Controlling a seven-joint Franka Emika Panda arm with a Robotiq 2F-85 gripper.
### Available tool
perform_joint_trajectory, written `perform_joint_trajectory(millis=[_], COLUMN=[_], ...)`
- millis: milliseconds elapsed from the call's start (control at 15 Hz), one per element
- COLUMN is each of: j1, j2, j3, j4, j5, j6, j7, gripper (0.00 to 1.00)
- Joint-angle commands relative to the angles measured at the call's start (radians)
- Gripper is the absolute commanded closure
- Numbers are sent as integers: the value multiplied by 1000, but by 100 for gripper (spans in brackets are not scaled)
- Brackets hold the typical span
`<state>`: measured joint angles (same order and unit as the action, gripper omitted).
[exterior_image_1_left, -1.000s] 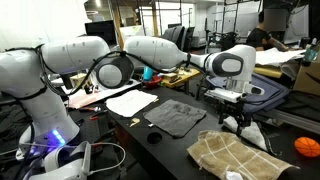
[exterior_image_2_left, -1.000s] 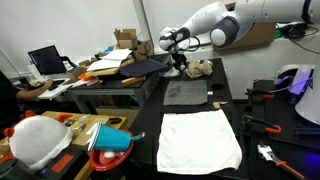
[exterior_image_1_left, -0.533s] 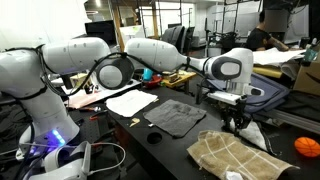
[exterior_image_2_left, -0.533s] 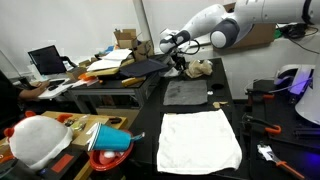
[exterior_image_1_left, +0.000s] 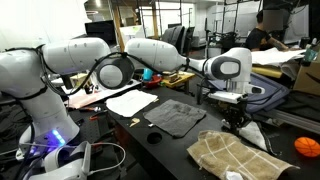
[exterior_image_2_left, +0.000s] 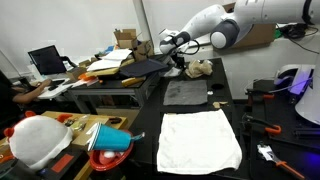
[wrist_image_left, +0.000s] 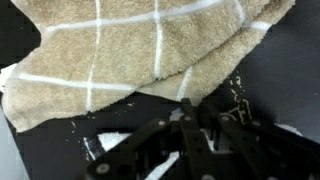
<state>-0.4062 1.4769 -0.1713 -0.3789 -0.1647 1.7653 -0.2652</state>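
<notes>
Room: busy lab, black table.
Gripper: low at edge of tan checked towel, fingers nearly together; can't tell if gripping it.
Towel loc: table end, beside grey cloth; white cloth past that.

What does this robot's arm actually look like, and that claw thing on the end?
The arm is a chain of fat, rounded white shells with dark rings at the joints; its base glows blue. The gripper is black, built of slim linked bars.
</notes>
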Motion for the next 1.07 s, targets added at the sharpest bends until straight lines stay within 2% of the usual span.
perform_joint_trajectory(millis=[0, 267, 467, 1000], j1=[22, 37, 46, 51], j2=[0, -5, 0, 3], j3=[-43, -57, -49, -60], j4=[22, 9, 14, -5], j5=[-43, -47, -37, -51], j6=[-35, -54, -72, -129], j7=[34, 55, 80, 162], gripper=[50, 19, 0, 0])
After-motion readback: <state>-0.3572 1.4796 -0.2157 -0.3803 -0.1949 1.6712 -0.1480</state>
